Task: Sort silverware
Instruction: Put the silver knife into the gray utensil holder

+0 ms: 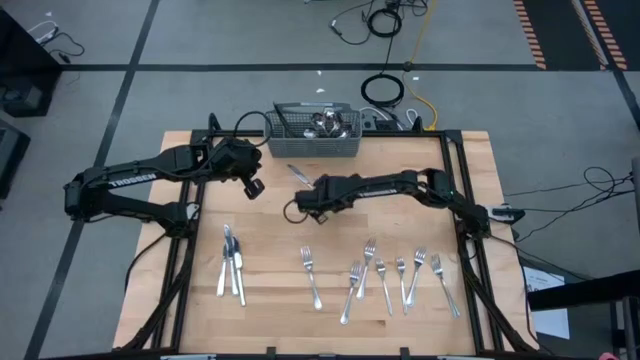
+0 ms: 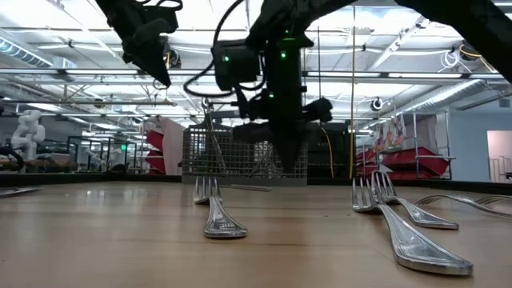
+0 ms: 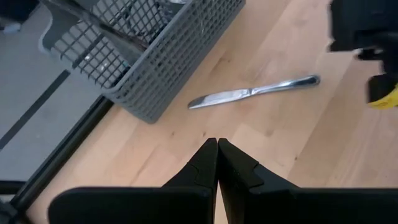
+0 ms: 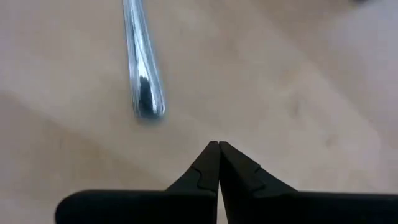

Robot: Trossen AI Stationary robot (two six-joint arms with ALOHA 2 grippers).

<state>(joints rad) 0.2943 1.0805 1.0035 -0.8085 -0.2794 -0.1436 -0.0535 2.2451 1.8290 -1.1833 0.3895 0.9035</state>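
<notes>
A single table knife (image 1: pixel 298 174) lies flat on the wooden table just in front of the grey mesh basket (image 1: pixel 313 130); the left wrist view also shows this knife (image 3: pixel 252 92). My left gripper (image 1: pixel 257 190) hangs shut above the table, to the left of this knife, with nothing in it. My right gripper (image 1: pixel 298 208) points down, shut and empty, just on the near side of the knife. The knife's rounded handle end (image 4: pixel 144 93) lies a little ahead of the shut fingertips (image 4: pixel 217 147), apart from them. Both grippers show from the side in the low view, left gripper (image 2: pixel 160 74) and right gripper (image 2: pixel 290 164).
The basket at the table's far edge holds more silverware (image 1: pixel 325 122). Three knives (image 1: pixel 232 262) lie together at the near left. Several forks (image 1: pixel 385 275) lie spread along the near right. Bare wood lies between the two groups and around the grippers.
</notes>
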